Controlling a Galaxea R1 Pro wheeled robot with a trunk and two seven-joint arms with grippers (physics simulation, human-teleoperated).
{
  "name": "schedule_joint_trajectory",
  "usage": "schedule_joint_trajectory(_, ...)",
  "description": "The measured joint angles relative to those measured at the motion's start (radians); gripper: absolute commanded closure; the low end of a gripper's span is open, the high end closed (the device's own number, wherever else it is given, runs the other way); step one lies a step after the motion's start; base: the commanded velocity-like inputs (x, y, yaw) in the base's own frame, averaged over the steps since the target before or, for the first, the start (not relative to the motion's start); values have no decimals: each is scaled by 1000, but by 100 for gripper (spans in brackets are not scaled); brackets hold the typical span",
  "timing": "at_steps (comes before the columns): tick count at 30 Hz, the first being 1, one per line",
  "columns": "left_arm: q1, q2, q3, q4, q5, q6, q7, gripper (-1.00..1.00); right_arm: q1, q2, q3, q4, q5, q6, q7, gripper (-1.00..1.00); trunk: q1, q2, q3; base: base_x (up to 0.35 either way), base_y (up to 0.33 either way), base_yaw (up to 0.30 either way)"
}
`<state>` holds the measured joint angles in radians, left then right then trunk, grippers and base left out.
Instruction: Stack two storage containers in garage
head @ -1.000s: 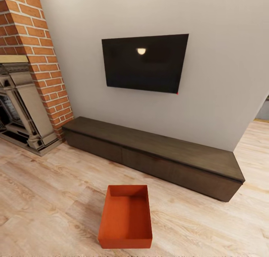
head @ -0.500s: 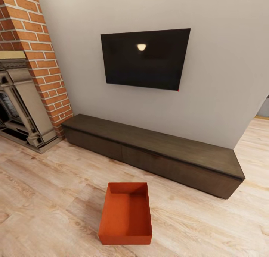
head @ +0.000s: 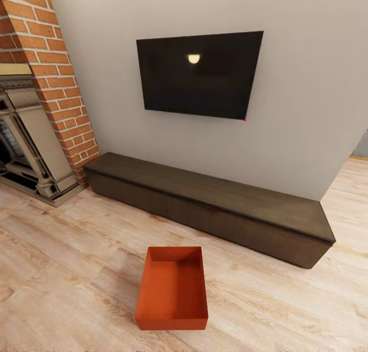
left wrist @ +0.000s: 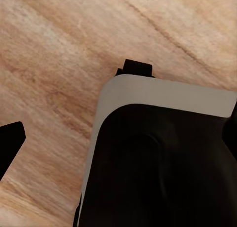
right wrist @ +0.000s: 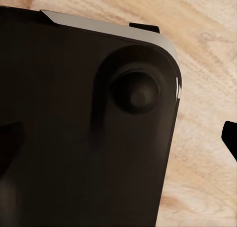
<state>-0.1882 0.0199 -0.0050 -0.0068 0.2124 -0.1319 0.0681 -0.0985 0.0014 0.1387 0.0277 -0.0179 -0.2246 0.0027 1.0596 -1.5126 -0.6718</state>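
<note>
One storage container (head: 174, 288), an orange-red topless bin, sits empty on the living room's light wood plank floor (head: 61, 260), in the lower middle of the head view, in front of the TV bench. In the left wrist view, my left gripper (left wrist: 121, 138) hangs over the wood floor and the robot's black and grey base; one dark fingertip (left wrist: 10, 140) shows at the picture's edge, and the jaws are wide apart with nothing between them. My right gripper (right wrist: 118, 138) is likewise open over the base, one fingertip (right wrist: 231, 138) at the edge.
A long low dark wood bench (head: 204, 198) runs along the pale wall behind the container, under a black wall TV (head: 197, 73). A red brick fireplace (head: 30, 132) stands at the left. An opening shows at the far right edge (head: 360, 147).
The whole head view has shifted: TV, bench and container sit slightly higher in the picture, so the camera has moved. Nothing in the room has moved.
</note>
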Motion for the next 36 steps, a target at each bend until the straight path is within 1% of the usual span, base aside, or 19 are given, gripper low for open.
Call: schedule_joint_trajectory(36, 0, 0, 0, 0, 0, 0, 0, -100, 0, 1, -2, 0, -3, 1, -1, -100, 0, 0, -58, 0, 0, 0)
